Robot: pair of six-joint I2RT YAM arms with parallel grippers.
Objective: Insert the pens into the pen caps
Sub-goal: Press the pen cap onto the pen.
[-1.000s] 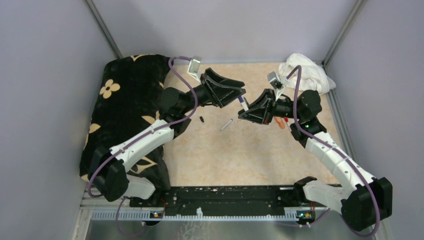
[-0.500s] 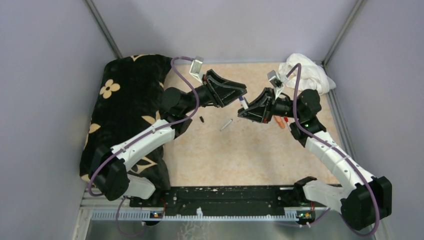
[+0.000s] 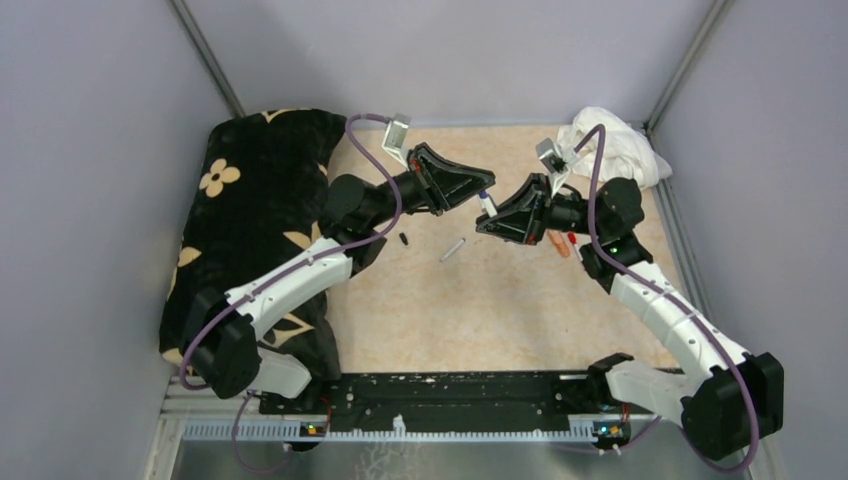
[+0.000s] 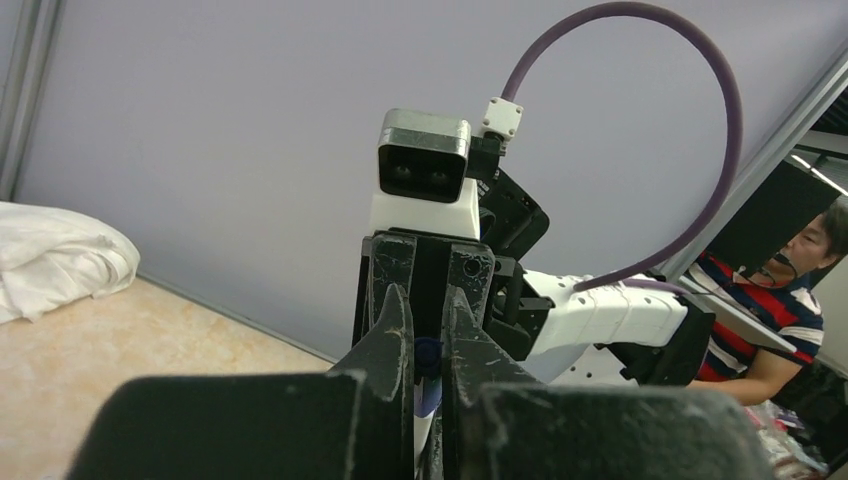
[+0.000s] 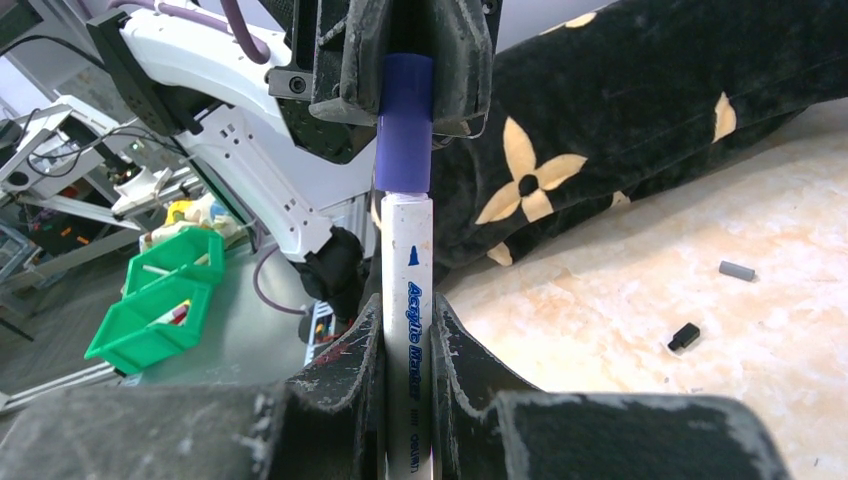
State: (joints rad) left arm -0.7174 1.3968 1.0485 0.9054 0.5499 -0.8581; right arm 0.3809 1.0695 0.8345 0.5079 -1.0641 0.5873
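Pale lilac walls [image 3: 450, 50]; mottled beige tabletop [image 3: 480, 310]; black flowered cushion [image 3: 250, 180] left; white cloth [image 3: 618, 140] far-right corner

1. Your top cam sits high behind the arm bases [image 3: 270, 372] and looks down on the whole table [image 3: 470, 310], nothing close up.
2. Your left wrist cam peers along its own fingers [image 4: 395, 330], super close, facing the right arm's camera [image 4: 424, 165] and a wall [image 4: 200, 150].
3. Your right wrist cam does the same in reverse, facing the cushion [image 5: 620, 130].
4. All three catch the pen [image 5: 408, 290] and cap [image 5: 405, 120]. Top and left wrist share the cloth [image 3: 615, 145]; top and right wrist share the cushion.
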